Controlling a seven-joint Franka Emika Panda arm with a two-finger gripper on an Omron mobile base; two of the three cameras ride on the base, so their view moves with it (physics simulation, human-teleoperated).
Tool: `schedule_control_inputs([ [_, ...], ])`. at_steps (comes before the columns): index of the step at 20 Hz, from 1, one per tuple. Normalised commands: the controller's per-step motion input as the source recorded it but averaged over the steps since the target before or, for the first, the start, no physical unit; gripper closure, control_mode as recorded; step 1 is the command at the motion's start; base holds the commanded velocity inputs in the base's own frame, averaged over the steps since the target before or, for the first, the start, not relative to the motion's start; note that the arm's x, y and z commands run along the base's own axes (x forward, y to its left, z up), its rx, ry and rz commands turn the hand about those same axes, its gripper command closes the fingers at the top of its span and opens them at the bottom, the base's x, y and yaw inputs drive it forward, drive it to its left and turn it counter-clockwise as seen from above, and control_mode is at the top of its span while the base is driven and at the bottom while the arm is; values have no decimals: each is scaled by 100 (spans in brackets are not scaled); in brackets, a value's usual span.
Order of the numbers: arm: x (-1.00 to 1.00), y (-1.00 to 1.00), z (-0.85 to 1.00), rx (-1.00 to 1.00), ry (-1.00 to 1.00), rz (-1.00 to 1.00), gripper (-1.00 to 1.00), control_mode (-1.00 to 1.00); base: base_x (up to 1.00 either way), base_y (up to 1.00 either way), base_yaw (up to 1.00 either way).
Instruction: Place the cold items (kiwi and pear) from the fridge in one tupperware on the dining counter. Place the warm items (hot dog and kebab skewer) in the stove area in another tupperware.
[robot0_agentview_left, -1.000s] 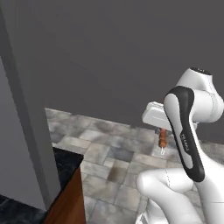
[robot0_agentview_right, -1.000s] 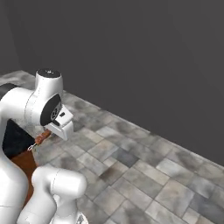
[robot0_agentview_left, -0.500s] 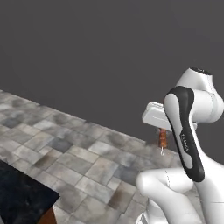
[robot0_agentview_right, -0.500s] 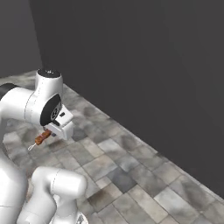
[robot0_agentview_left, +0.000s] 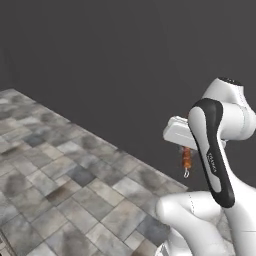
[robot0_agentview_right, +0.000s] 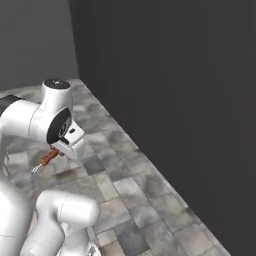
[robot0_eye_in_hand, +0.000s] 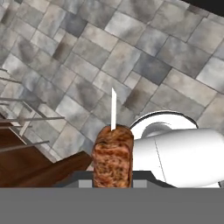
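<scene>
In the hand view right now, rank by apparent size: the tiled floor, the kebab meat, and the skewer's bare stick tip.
1. Tiled floor: covers most of the picture.
2. Kebab meat: a brown chunk, though closeness to the camera enlarges it.
3. Stick tip: a thin pale sliver above the meat.

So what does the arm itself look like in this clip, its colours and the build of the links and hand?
A glossy white arm with rounded, bulbous links. A dark, almost black band runs along one link, and a dark round joint cap shows at the side. The hand is a pale, boxy block. No cables are visible, but the dark band carries small pale lettering.
</scene>
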Motion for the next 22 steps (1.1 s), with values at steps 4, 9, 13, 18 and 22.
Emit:
schedule_control_inputs([
  [4,0,0,0,0,0,0,100,100,100,-18,48],
  [9,0,0,0,0,0,0,100,100,100,-7,62],
  [13,0,0,0,0,0,0,100,100,95,-7,67],
  [18,0,0,0,0,0,0,100,100,86,-9,67],
  [22,0,0,0,0,0,0,100,100,78,-15,67],
])
